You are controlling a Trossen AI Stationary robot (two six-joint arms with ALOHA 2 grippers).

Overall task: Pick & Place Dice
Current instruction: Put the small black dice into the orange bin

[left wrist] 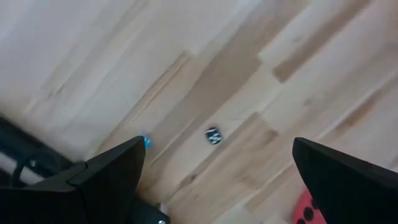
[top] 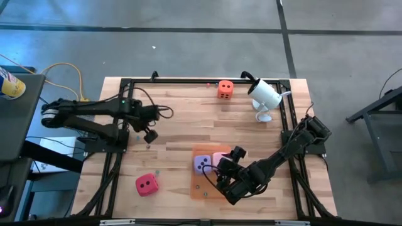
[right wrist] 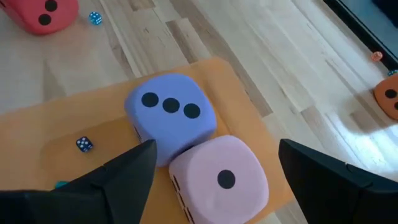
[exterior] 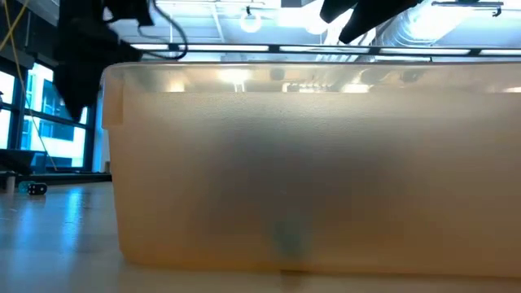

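Observation:
The purple die point(top: 201, 164) and the pink die point(top: 220, 158) sit side by side on the translucent orange mat point(top: 204, 187). In the right wrist view the purple die point(right wrist: 171, 115) shows three pips and the pink die point(right wrist: 221, 177) one. My right gripper point(top: 222, 171) hovers open over the pink die, its fingers standing on either side of it point(right wrist: 214, 186) without touching. The red die point(top: 146, 184) rests on the table near its near-left part. The orange die point(top: 225, 89) rests near the far edge. My left gripper point(top: 149, 134) is open above bare wood point(left wrist: 217, 180).
A white mug is at the far right of the table beside the orange die. Tiny dice lie about: a blue one on the mat point(right wrist: 84, 144), another point(right wrist: 94, 18) by the red die, a dark one point(left wrist: 213, 135). A translucent orange wall point(exterior: 309, 171) fills the low view.

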